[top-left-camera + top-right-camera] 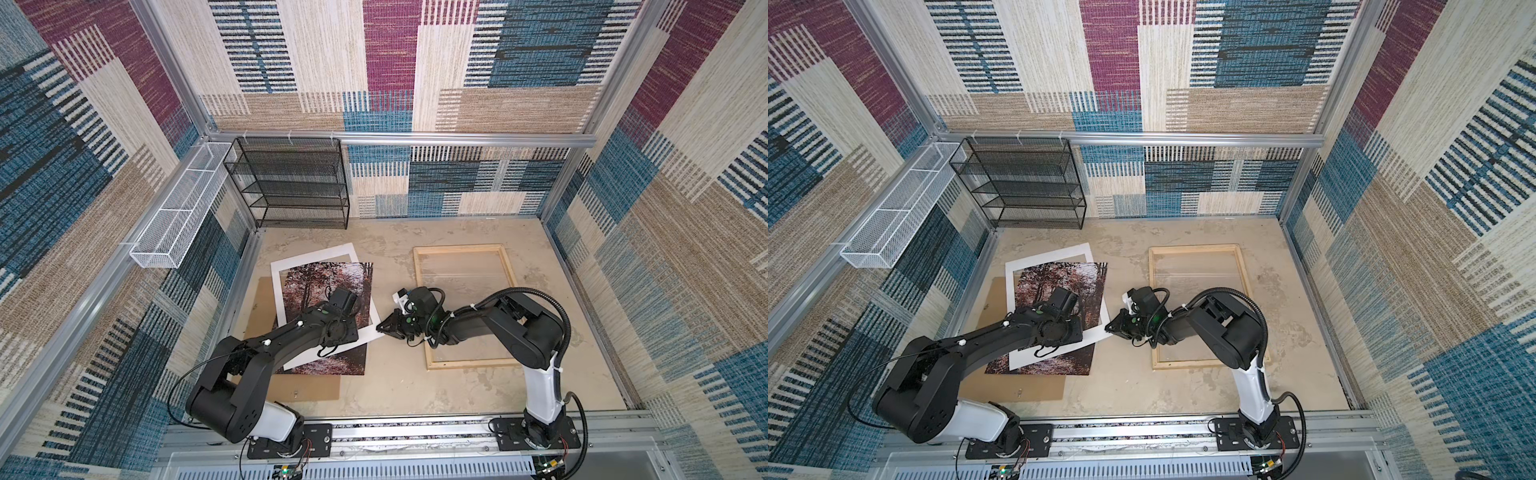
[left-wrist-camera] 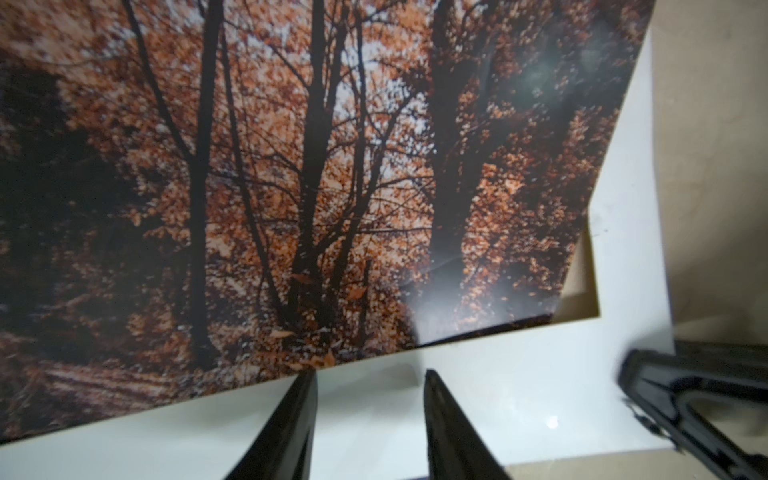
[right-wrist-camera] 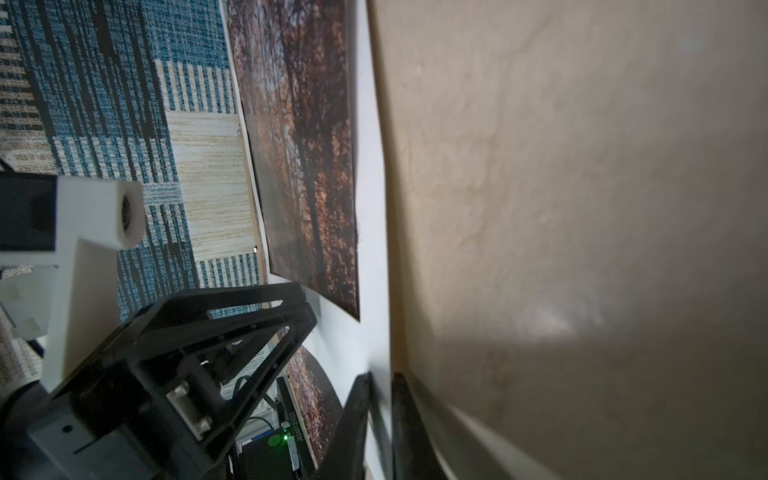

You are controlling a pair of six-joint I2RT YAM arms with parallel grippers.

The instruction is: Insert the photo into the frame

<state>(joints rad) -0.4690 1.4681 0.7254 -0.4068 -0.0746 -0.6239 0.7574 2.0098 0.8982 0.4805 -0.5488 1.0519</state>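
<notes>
Photo (image 1: 307, 282) not yet in frame (image 1: 461, 248), lies left of it, threaded through mat (image 1: 311, 254); right gripper (image 1: 384, 327) clamped on mat, left gripper (image 2: 370, 374) apart

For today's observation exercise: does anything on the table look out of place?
Yes: the photo is threaded through the window of the white mat, over its right strip but under its near strip, poking out beyond.

The white mat (image 1: 312, 257) lies across the photo (image 1: 316, 286).

Glossy paper photo (image 2: 332, 166), pale bare wood frame (image 1: 459, 248), matt white mat (image 2: 498, 395), rough mottled tabletop (image 1: 395, 382).
</notes>
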